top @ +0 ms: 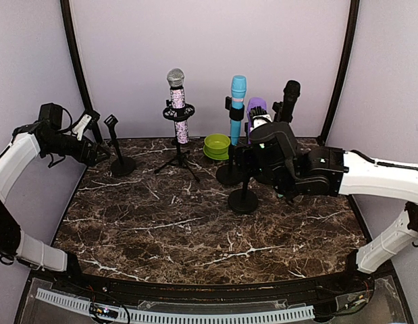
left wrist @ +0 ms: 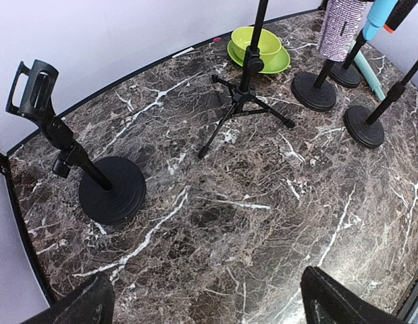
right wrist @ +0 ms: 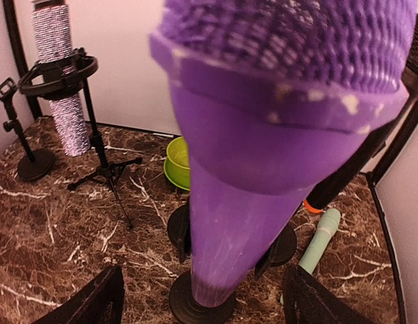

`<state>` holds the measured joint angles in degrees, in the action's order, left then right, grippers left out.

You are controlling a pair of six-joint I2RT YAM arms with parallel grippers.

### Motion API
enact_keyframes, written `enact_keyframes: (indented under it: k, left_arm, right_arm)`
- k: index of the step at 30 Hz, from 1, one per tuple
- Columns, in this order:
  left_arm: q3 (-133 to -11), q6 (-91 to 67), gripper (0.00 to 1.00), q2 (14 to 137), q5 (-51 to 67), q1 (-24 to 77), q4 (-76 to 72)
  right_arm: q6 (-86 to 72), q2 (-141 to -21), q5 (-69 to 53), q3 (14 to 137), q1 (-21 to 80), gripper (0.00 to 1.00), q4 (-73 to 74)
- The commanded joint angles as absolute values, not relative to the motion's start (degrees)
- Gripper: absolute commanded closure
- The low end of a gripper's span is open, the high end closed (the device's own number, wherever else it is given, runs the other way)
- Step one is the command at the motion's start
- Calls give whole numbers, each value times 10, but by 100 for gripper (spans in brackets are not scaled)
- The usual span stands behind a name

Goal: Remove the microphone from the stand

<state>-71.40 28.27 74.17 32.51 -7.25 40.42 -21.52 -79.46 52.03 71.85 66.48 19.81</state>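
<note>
A purple microphone (top: 256, 108) stands upright in the clip of a round-based black stand (top: 243, 201). In the right wrist view it (right wrist: 263, 155) fills the middle, its body running down to the stand base (right wrist: 195, 310). My right gripper (top: 261, 131) is open, with one dark finger (right wrist: 94, 300) to the left of the microphone and the other to the right, neither touching it. My left gripper (left wrist: 209, 300) is open and empty, high at the far left (top: 89, 128) above the marble table.
An empty clip stand (top: 117, 145) is near the left gripper. A glitter microphone (top: 176, 101) sits on a tripod. A blue microphone (top: 237, 108) and a black one (top: 288, 98) stand behind, beside a green bowl (top: 217, 146). A mint microphone (right wrist: 321, 239) lies on the table.
</note>
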Motion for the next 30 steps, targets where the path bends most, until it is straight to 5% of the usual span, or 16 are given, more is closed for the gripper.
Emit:
enact_keyframes:
  k: [1,9,19,30]
  left_arm:
    - [-685,274,1,703,351,-76,403]
    - [-674,270,1,690,356,-76,392]
    - [-672,281,1,678,368,-76,410]
    - [-673,283,1,658,429,-75,420]
  right_arm:
    - [-201,-821,631,750,664,23,157]
    - [-164,-824,637,704,663,43,51]
    - [-97,-808,562,673,667,86,-71]
    - [-60,-819,423,711,701,90,-130]
